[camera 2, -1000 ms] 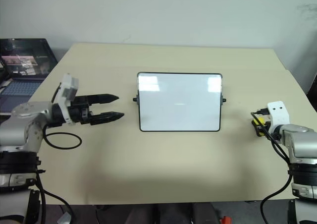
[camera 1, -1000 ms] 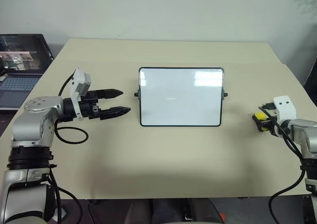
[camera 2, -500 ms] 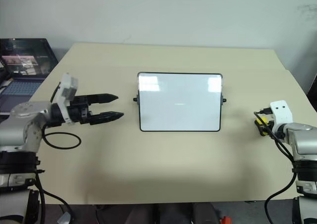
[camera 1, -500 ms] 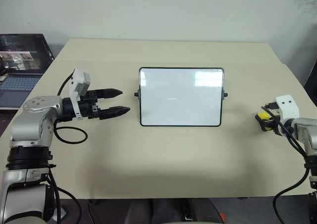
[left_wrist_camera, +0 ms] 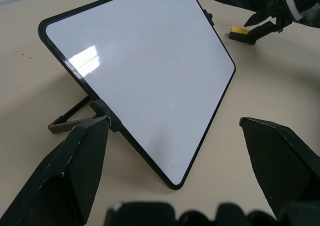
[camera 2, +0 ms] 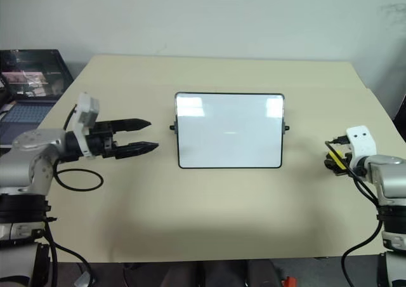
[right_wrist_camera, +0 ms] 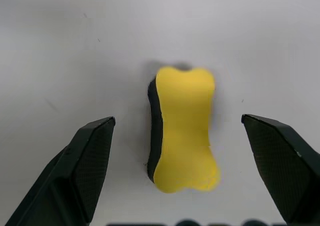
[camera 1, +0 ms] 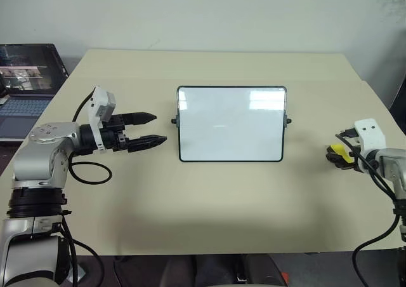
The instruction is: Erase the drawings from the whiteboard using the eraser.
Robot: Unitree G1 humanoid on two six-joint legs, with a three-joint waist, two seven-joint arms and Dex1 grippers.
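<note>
**Eraser loose on the table, board wiped clean**

Well to the right of the whiteboard (camera 1: pixel 231 123), near the table's right edge, lies one eraser (right_wrist_camera: pixel 182 130), a yellow block pinched at the waist, with a dark layer along one long side. It rests flat on the tabletop with its yellow face up. In the right wrist view its long axis runs along the direction the fingers point, and it sits between the two spread fingers without touching either. The right gripper (camera 1: pixel 337 153) stands wide open just over it and holds nothing.

One whiteboard stands at the middle of the table (camera 1: pixel 209 204), propped on a small dark stand so that its face leans back. Its long side runs left to right, and a black knob sits at each end. Its surface shows no marks, only ceiling-light reflections.

Left of the whiteboard, the left gripper (camera 1: pixel 150 129) hangs above the table, its two black fingers parted, empty, pointing toward the board's left edge.

The table is pale beige and otherwise bare. Far left of the whiteboard, off the table, one open laptop (camera 1: pixel 26 84) shows a lit screen. A plain pale wall rises behind.
</note>
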